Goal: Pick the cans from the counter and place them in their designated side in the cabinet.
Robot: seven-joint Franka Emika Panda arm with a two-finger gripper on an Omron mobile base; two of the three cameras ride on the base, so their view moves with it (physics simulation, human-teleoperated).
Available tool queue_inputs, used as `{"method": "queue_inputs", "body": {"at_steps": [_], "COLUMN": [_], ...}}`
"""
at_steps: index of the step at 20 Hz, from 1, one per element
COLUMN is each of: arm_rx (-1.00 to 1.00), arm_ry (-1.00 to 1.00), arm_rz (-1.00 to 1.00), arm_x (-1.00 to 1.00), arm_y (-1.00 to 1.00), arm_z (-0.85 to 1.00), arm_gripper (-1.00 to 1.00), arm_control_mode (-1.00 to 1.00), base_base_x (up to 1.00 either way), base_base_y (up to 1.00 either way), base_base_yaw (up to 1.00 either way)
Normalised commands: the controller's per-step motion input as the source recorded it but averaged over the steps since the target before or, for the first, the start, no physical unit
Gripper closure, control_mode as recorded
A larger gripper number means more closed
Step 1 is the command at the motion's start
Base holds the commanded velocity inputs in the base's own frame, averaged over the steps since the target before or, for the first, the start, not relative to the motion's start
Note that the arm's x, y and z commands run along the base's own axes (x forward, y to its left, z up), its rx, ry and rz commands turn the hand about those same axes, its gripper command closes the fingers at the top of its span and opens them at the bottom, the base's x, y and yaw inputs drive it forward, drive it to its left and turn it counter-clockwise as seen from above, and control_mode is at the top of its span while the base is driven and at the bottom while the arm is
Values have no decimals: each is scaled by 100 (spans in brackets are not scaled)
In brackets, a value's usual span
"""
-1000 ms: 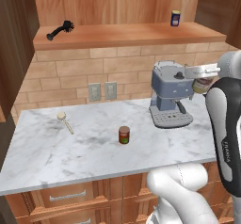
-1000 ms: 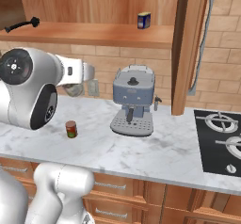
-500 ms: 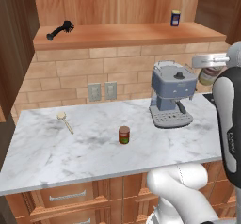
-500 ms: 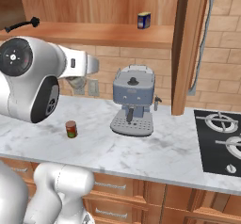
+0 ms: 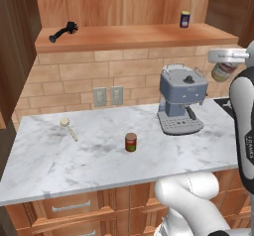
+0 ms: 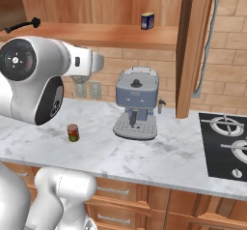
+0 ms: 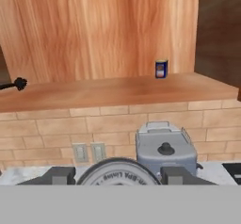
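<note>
- Marble counter (image 5: 89, 155), left base: dark red can (image 5: 130, 142) waited near espresso machine (image 5: 181, 101); gripper (image 5: 224, 65) clamped silver can (image 5: 222, 72), raised toward cabinet shelf (image 5: 134, 35).
- Right base: red can stood on counter.
- Hand: can lid between fingers; blue can (image 7: 161, 69) marked shelf's right side.

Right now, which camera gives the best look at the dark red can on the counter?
The left base view: the dark red can stands unobstructed mid-counter, green band visible. The right base view shows it about the same size, close under the arm. The hand view looks at the cabinet shelf.
</note>
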Motion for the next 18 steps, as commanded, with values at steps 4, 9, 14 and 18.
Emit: {"method": "queue_inputs", "body": {"at_steps": [4,9,14,18], "arm_rx": [5,5,3,3], "arm_ry": [-8,-8,-5,-4], "arm_rz": [0,0,0,0], "arm_x": [0,0,3,7], "arm_y": [0,0,0,0], "arm_z": [15,13,4,2], "arm_gripper": [100,100,100,100], "arm_control_mode": [-100,-100,-100,-100], "base_base_x": [0,0,0,0], "base_base_y": [0,0,0,0], "base_base_yaw": [0,0,0,0]}}
